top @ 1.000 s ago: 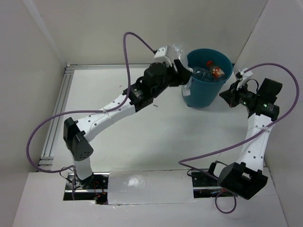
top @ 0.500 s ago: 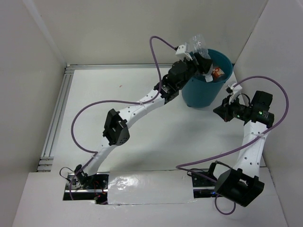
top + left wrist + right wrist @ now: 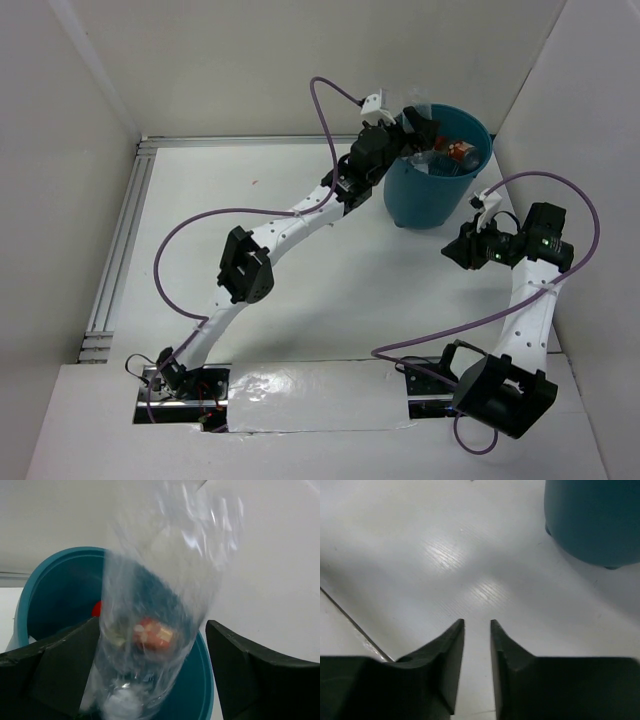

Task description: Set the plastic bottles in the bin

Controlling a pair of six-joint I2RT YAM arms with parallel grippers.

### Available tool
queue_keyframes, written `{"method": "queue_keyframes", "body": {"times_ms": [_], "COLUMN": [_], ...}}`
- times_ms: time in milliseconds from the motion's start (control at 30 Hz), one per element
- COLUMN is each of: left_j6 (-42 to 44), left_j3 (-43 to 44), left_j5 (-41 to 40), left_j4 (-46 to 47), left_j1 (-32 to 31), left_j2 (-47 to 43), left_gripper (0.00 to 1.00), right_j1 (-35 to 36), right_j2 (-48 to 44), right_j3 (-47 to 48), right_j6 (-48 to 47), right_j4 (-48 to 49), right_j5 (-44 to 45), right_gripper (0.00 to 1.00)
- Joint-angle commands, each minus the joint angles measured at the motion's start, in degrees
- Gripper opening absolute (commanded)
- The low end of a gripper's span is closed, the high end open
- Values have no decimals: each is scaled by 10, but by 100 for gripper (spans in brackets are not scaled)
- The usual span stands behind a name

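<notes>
The teal bin [image 3: 425, 195] stands at the back right of the table. Directly over its rim hovers my left gripper [image 3: 415, 125], with its jaws spread wide. In the left wrist view a clear plastic bottle [image 3: 165, 580] shows blurred between the fingers [image 3: 240, 665], free on its right side, above the bin's opening [image 3: 60, 580]. A red-labelled bottle [image 3: 460, 152] lies inside the bin with other clear ones. My right gripper [image 3: 455, 250] sits low to the right of the bin, jaws slightly apart around nothing [image 3: 477, 622], with the bin's outer wall [image 3: 595, 520] ahead of it.
White walls close in the table at the back and on both sides. An aluminium rail [image 3: 125, 240] runs along the left edge. Purple cables loop above both arms. Bare white tabletop [image 3: 445, 555] lies under the right gripper.
My left gripper has opened and let go of the clear bottle above the bin. The right gripper has parted slightly and moved down and toward the front of the table.
</notes>
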Motion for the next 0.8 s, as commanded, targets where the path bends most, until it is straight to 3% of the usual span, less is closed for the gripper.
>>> {"method": "queue_keyframes", "body": {"times_ms": [0,167,400,567,767], "left_j6": [4,20,93,151,216], "left_j3": [1,8,-37,-175,-435], "left_j5": [5,25,25,13,56], "left_j4": [32,32,38,57,4], "left_j1": [-3,-3,-3,3,13], "left_j2": [-22,-34,-123,-283,-477], "left_gripper": [100,100,100,100,100], "right_j1": [-1,-1,-1,-1,-1], "right_j2": [-11,-11,-11,-11,-25], "right_j3": [-4,-9,-15,-4,2], "right_j6": [-11,-11,-4,29,159], "right_j4": [-14,-14,-4,13,81], "right_j5": [-9,-14,3,25,84], "right_gripper": [37,61,80,95,100]}}
